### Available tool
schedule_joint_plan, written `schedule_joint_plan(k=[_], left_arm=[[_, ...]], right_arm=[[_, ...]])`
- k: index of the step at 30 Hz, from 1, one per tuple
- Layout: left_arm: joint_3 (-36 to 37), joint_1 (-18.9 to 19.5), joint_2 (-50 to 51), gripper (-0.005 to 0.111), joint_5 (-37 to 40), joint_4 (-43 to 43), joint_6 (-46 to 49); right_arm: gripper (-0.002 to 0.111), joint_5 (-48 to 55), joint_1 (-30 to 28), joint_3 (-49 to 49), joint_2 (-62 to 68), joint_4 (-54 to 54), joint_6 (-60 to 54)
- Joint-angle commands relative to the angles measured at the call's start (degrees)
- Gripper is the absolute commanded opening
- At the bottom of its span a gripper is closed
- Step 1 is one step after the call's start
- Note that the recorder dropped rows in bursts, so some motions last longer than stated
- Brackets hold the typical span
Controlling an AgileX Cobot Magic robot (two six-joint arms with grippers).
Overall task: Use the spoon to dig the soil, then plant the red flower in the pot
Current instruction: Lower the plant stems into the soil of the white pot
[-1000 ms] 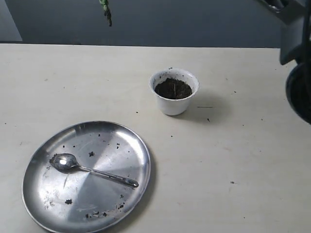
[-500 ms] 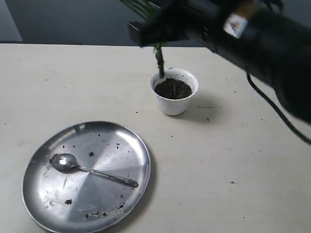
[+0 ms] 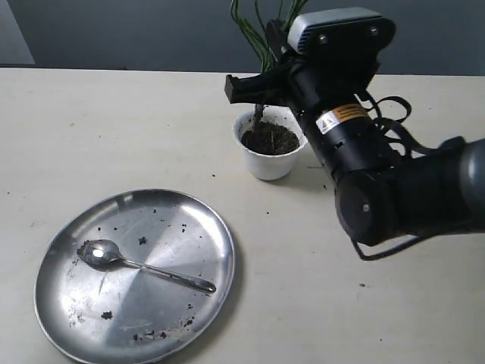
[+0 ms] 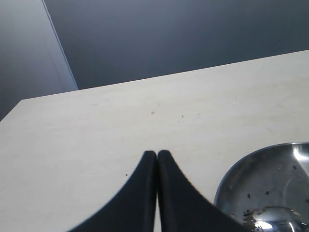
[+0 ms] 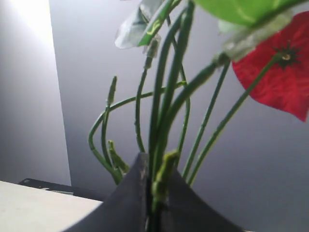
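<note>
The white pot stands mid-table with dark soil inside. My right gripper hovers just over the pot, shut on the red flower's bundled green stems; the stem end reaches down to the soil at the pot's far rim. A red bloom and a green leaf show in the right wrist view. The silver spoon lies on the steel plate at front left. My left gripper is shut with nothing in it, above bare table beside the plate's rim.
Soil crumbs are scattered on the steel plate and as specks on the table around the pot. The right arm's bulky black body reaches from the right edge across to the pot. A dark wall runs behind the table's far edge.
My right arm has moved to the right and come lower over the pot, bringing the flower's stem end down to the soil. Spoon, plate and pot have not moved.
</note>
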Motion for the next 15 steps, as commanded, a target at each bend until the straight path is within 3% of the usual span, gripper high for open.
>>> schedule_joint_plan(k=[1,8,15], left_arm=[[-0.15,-0.13,0.19,0.002,-0.39,-0.29,-0.21],[-0.15,-0.13,0.19,0.002,-0.39,-0.29,-0.21],[-0.15,-0.13,0.19,0.002,-0.39,-0.29,-0.21]], right_arm=[[-0.001,-0.34,-3.25,-3.48,5.94,3.33,-0.20],[-0.001,2.95,-11.63,-5.84,9.30,-1.83,3.28],[-0.001,2.24,-14.36,-7.60,11.22,-9.95,3.97]])
